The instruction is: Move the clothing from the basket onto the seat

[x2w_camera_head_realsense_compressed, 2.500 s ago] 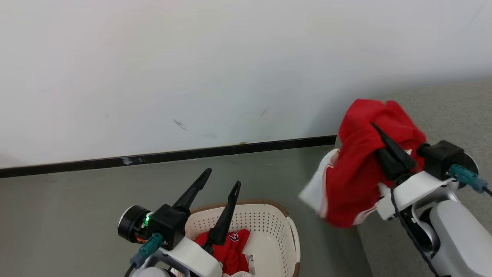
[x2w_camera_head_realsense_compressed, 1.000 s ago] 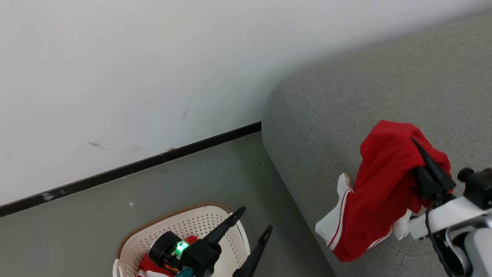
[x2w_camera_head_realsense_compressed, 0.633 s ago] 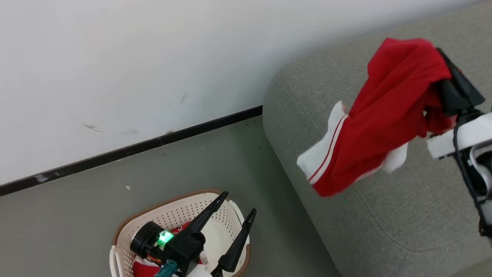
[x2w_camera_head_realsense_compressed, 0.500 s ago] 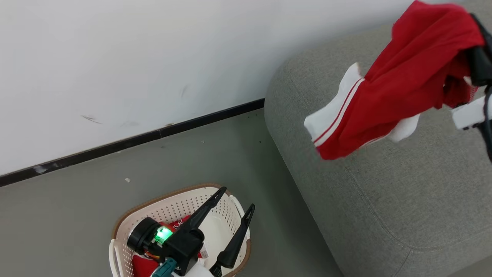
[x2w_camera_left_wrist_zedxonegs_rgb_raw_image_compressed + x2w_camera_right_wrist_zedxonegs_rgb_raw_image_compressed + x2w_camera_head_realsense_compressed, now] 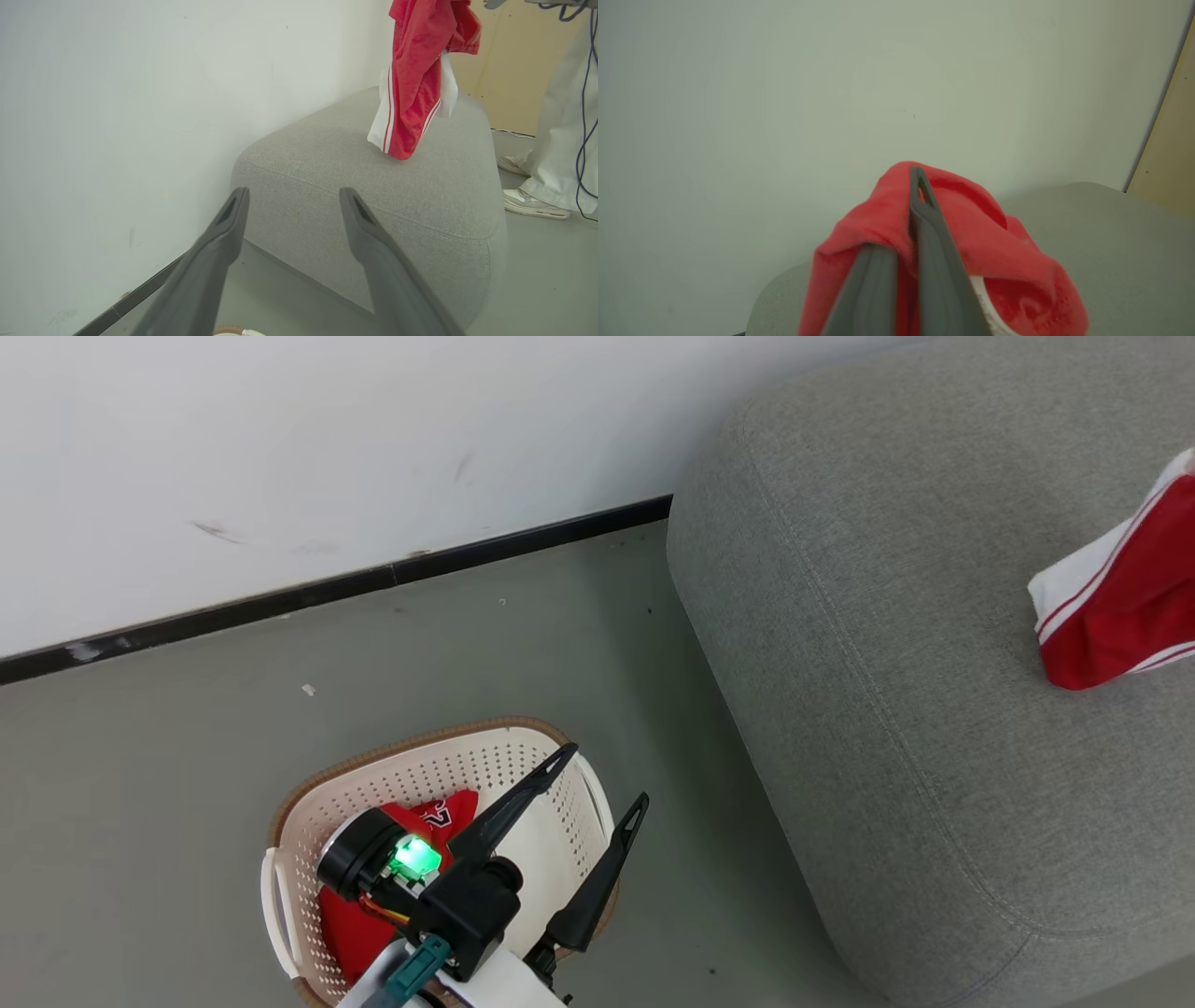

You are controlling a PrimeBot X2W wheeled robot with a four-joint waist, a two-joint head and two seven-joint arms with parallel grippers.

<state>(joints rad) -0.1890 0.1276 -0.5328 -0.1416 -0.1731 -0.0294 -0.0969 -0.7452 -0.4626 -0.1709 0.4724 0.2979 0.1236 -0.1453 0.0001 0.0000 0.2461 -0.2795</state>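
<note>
Red-and-white garment (image 5: 1120,607) hangs over the grey seat (image 5: 887,616); red tee (image 5: 347,926) lies in cream basket (image 5: 420,775).

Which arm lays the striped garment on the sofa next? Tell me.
Right. The right gripper is shut on the red garment hanging over the seat; the left gripper is open over the basket.

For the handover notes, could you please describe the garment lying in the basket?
Start at the grey sofa; on the floor beside it stands a cream basket. In it lies a red tee with dark-and-white numerals, unlike the striped red-and-white garment hanging over the sofa.
</note>
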